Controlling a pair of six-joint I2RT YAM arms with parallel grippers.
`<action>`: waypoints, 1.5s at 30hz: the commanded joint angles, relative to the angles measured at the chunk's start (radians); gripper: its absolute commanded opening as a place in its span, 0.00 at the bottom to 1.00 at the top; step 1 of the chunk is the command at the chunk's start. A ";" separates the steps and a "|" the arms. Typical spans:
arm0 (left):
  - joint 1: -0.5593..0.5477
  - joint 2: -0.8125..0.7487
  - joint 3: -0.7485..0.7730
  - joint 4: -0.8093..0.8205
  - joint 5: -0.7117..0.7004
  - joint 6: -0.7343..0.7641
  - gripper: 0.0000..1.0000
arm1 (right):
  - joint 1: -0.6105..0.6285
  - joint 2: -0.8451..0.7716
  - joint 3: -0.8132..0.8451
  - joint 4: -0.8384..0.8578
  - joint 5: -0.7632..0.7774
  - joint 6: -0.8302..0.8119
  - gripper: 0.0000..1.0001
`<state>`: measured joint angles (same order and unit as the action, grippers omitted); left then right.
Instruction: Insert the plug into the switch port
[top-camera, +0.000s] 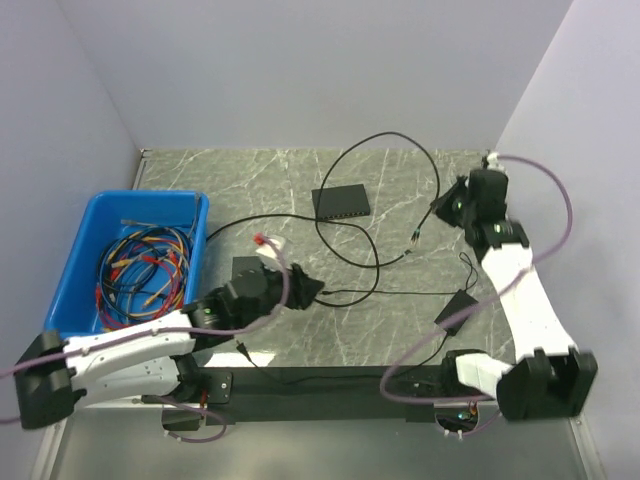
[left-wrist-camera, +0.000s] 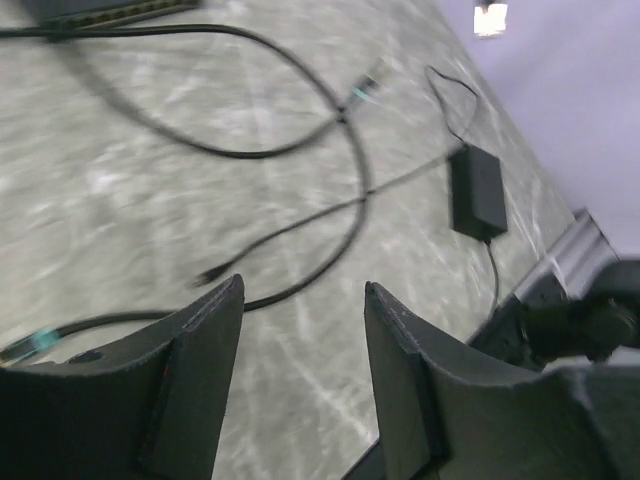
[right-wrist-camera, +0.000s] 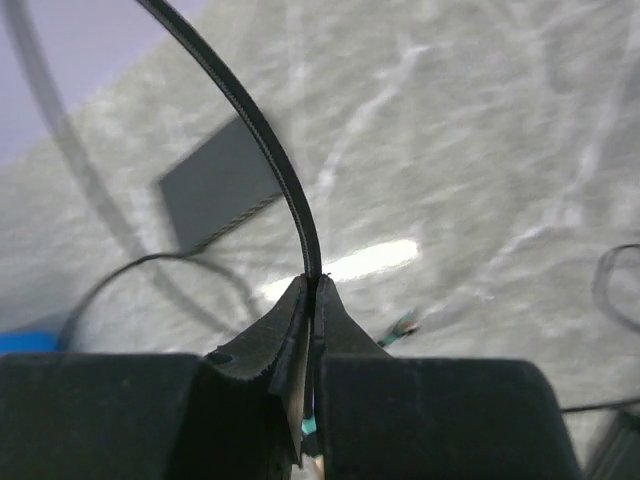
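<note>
Beside right hand (right-wrist-camera: 313, 284), blurred plug (right-wrist-camera: 403, 324), cable (right-wrist-camera: 262, 130) pinched

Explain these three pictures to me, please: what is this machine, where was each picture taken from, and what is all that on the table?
These are two robot arms bolted at the near edge of a marbled table. The wide picture looks down from above and behind them. The other two come from a camera on each wrist, looking past that arm's own two-fingered tool. The left tool is open and holds nothing. The right tool is pinched shut on a thin black cable. On the table lie a small black network switch, the cable's loops, a small teal-tipped plug, a black power adapter, and a blue bin of coloured wires.
</note>
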<state>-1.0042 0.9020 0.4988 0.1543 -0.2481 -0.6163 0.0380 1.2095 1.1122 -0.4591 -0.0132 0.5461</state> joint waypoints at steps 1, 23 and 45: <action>-0.136 0.106 0.095 0.166 -0.086 0.099 0.58 | 0.010 -0.152 -0.158 0.109 -0.147 0.107 0.00; -0.330 0.580 0.351 0.381 -0.074 0.239 0.61 | 0.013 -0.515 -0.500 0.171 -0.353 0.270 0.00; -0.366 0.781 0.550 0.255 -0.378 0.291 0.41 | 0.014 -0.567 -0.511 0.116 -0.404 0.270 0.00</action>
<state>-1.3632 1.6669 0.9924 0.4057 -0.5388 -0.3515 0.0479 0.6685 0.5999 -0.3534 -0.3931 0.8146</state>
